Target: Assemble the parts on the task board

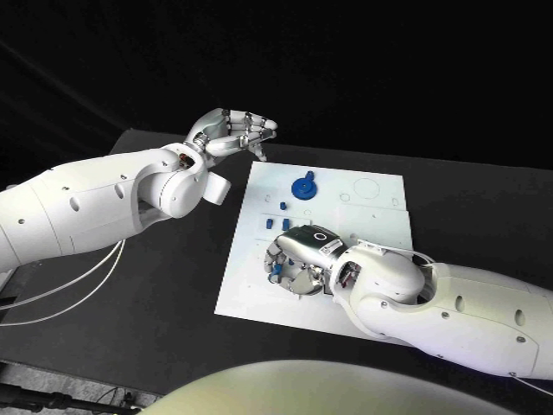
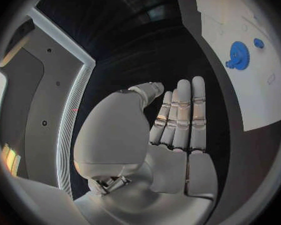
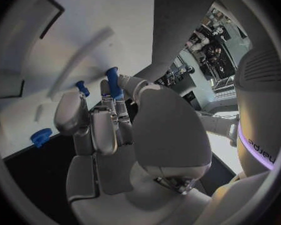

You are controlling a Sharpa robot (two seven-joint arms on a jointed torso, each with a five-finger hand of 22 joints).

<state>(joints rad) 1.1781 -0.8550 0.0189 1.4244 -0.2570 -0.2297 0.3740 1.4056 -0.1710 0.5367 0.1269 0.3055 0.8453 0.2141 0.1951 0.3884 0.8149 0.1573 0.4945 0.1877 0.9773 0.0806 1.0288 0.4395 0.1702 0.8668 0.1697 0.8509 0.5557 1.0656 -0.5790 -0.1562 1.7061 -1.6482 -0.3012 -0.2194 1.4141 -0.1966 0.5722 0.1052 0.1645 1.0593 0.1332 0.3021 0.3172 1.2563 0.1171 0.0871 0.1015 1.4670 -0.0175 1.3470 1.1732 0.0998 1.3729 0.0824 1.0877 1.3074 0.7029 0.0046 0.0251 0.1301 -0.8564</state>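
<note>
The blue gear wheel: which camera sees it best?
The left wrist view: the blue gear lies unobstructed on the task board. The head view shows it smaller; the right wrist view gives no clear sight.

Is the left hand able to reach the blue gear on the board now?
Probably yes. The left hand hovers open beside the board's far corner, the blue gear lies uncovered near that edge, and the right hand works farther down the task board.

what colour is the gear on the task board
Blue. The gear lies on the white task board, and it shows best in the left wrist view.
</note>
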